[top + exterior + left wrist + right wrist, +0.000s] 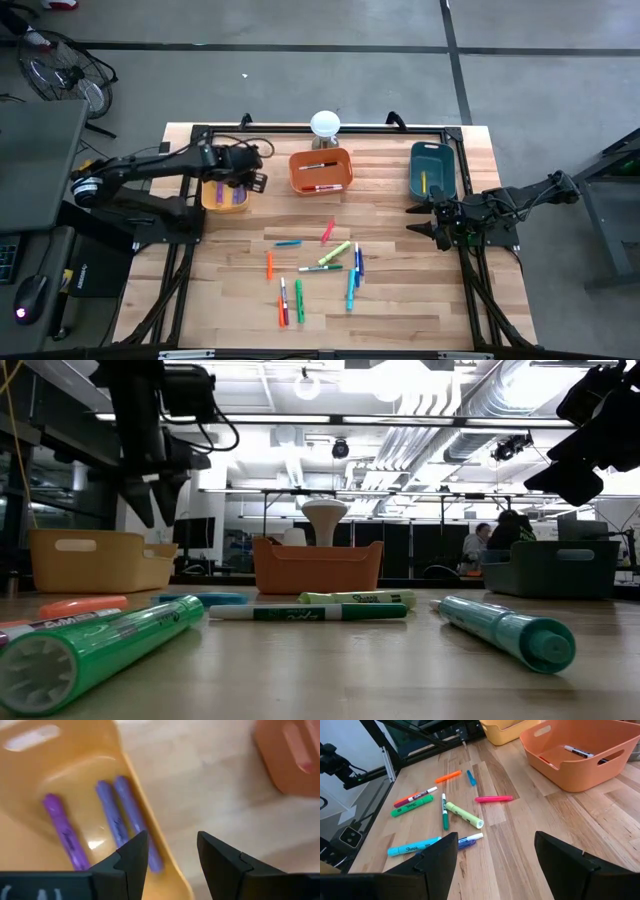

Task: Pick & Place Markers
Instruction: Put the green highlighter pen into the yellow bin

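High view showed the left gripper (250,172) reaching over the yellow bin (213,197), fingers apart and empty. Three purple markers (121,821) lay just below it. The right gripper (425,221) waited open.

Past our right gripper (495,855), its two dark fingers (437,857) spread wide with nothing between them, we see markers (462,814) scattered on the wooden table (530,835): orange, small blue, pink, yellow-green, green, red and light blue ones. An orange bin (580,755) holds a white-bodied marker (577,752). Beside it we see part of a yellow bin (507,730).
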{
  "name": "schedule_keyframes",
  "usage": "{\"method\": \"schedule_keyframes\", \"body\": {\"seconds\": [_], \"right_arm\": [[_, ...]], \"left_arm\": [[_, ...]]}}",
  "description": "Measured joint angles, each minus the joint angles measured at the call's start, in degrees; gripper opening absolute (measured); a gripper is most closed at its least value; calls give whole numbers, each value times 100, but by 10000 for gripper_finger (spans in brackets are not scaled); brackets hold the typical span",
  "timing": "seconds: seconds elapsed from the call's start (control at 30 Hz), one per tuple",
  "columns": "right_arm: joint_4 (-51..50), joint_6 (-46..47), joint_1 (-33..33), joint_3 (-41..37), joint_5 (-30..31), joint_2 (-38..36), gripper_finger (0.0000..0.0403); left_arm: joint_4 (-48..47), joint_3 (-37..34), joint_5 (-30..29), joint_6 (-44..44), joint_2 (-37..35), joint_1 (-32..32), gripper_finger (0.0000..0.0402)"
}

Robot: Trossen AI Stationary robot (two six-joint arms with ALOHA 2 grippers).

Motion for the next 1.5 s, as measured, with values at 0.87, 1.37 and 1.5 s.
{"method": "schedule_keyframes", "body": {"seconds": [0.87, 1.37, 1.5], "right_arm": [[-9, 0, 0, 0, -1, 12, 252], [-3, 0, 0, 2, -2, 127, 252], [-1, 0, 0, 2, -1, 120, 252]], "left_arm": [[1060, 413, 730, -4260, 800, -3575, 166], [630, 2749, 1090, -5388, 3142, -4381, 166], [564, 3210, 1073, -5587, 3548, -4563, 166]]}}
